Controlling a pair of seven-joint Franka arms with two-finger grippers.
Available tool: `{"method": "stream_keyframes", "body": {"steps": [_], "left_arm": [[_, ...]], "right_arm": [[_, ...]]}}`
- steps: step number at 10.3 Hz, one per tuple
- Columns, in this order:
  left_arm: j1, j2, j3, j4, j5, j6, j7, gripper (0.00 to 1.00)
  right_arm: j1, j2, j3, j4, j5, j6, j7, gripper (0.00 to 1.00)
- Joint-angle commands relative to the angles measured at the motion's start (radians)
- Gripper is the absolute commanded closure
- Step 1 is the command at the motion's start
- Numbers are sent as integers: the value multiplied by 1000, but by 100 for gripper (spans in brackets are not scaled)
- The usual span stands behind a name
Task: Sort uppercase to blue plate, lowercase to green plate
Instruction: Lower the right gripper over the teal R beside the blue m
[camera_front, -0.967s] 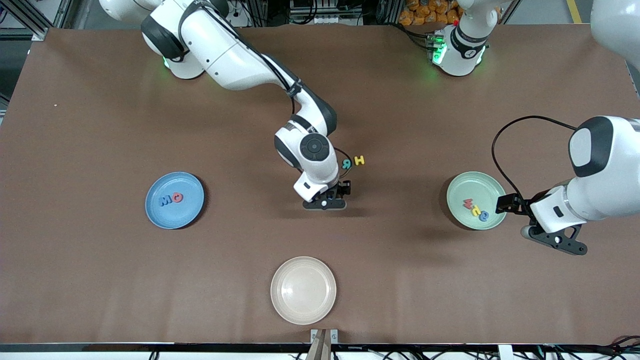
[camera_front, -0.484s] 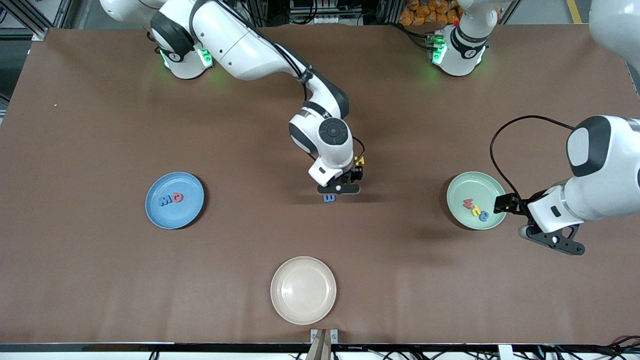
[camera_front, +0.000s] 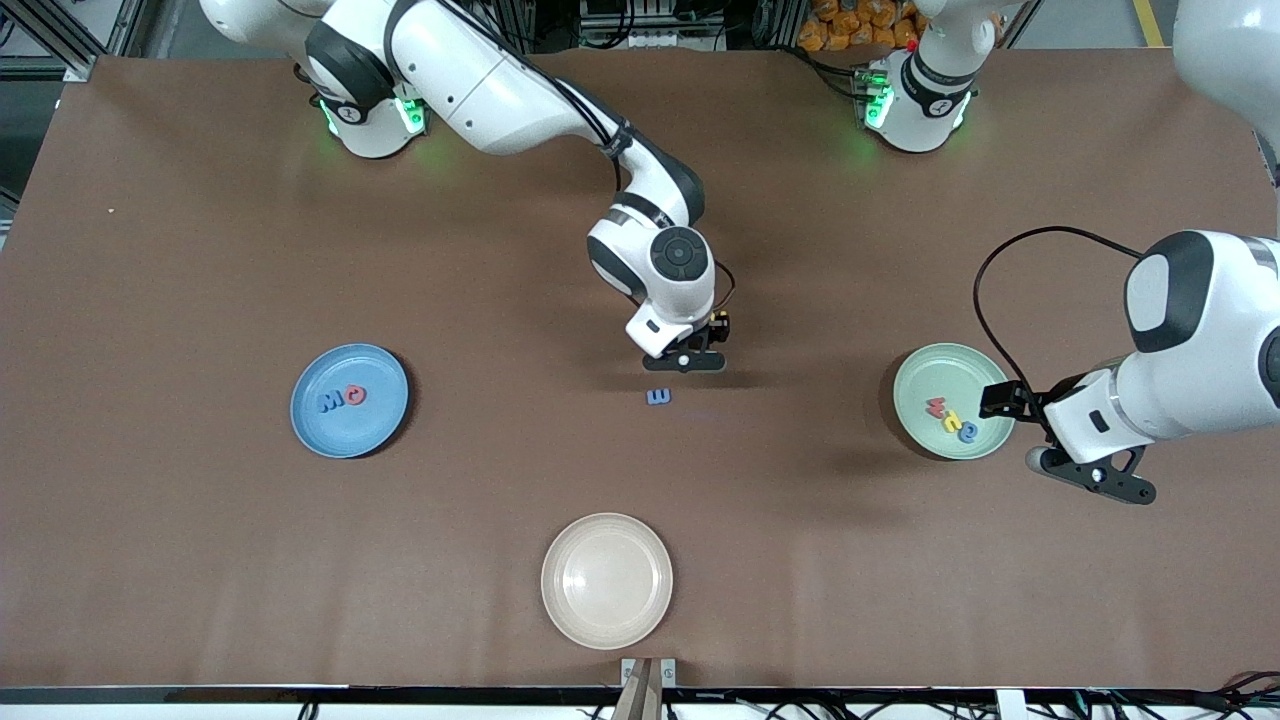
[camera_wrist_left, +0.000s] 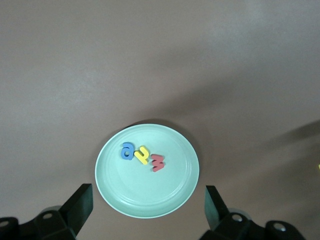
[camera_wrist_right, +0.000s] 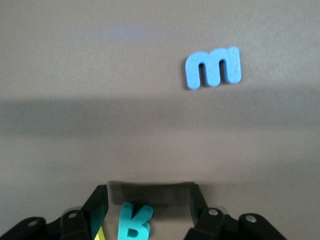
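The blue plate (camera_front: 340, 432) holds two uppercase letters, a blue W (camera_front: 329, 402) and a red G (camera_front: 356, 396). On the green plate (camera_front: 935, 375) lie three lowercase letters: red w (camera_wrist_left: 158, 162), yellow h (camera_wrist_left: 143, 155) and a blue rounded one (camera_wrist_left: 126, 151). A blue m (camera_front: 657, 397) lies on the mat mid-table. My right gripper (camera_front: 685, 360) hangs low over the teal R (camera_wrist_right: 134, 224), open, one finger on each side of it. A sliver of the yellow H (camera_wrist_right: 102, 234) shows beside the R. My left gripper (camera_wrist_left: 146, 205) is open and empty beside the green plate.
A beige plate (camera_front: 607, 545) sits near the front edge, nearer to the camera than the blue m. The right arm's links stretch from its base over the middle of the brown mat. A black cable loops above the left wrist by the green plate.
My right gripper moved off the blue m, which now shows uncovered, to over the teal R and yellow H. The left gripper drifted slightly toward the green plate.
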Motion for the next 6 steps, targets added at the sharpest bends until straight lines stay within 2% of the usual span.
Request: {"method": "stream_keyframes", "body": {"steps": [1,6], "left_arm": [[-4,-15,3,2,-31,-33,-23,2],[-13,-15,-2,2,-30,-56,-75,5]], "right_arm": [[-2,-68,13,-90,-9,-12,40,28],[4,-69,31,-90,-14,-9,68,34]]}}
